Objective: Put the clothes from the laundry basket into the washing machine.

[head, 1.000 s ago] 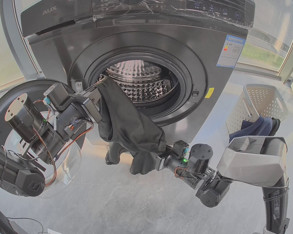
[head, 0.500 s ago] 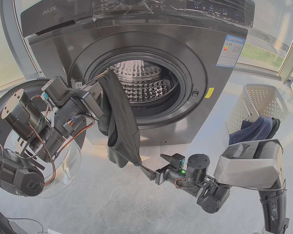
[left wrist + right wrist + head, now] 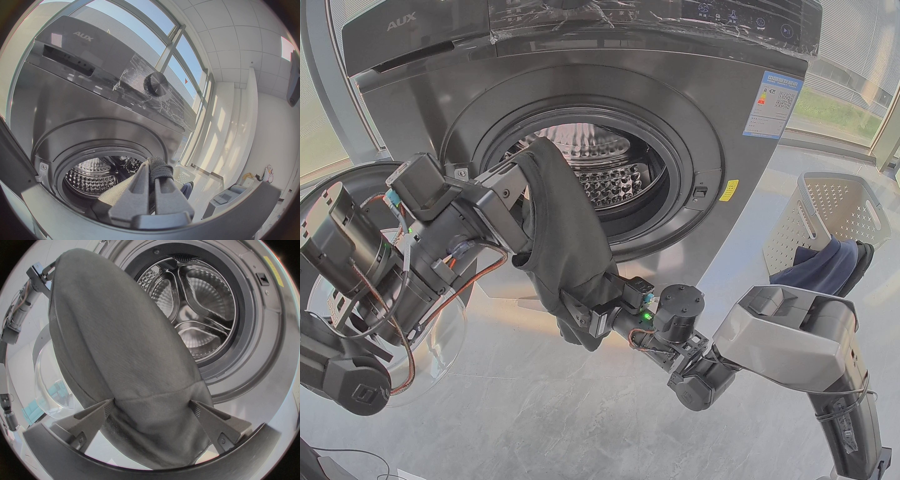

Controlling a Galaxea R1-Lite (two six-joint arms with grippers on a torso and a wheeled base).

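Garment of dark knit, pinched in left tool, right tool spread around it, dimpled steel drum

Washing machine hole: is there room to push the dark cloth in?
Yes. The drum is bare on its right side, between the dark cloth and the door ring. Its left side is crowded by the left gripper and the cloth.

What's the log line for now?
left gripper: shut on dark garment by drum | right gripper: open around its lower end | laundry basket: blue clothes inside
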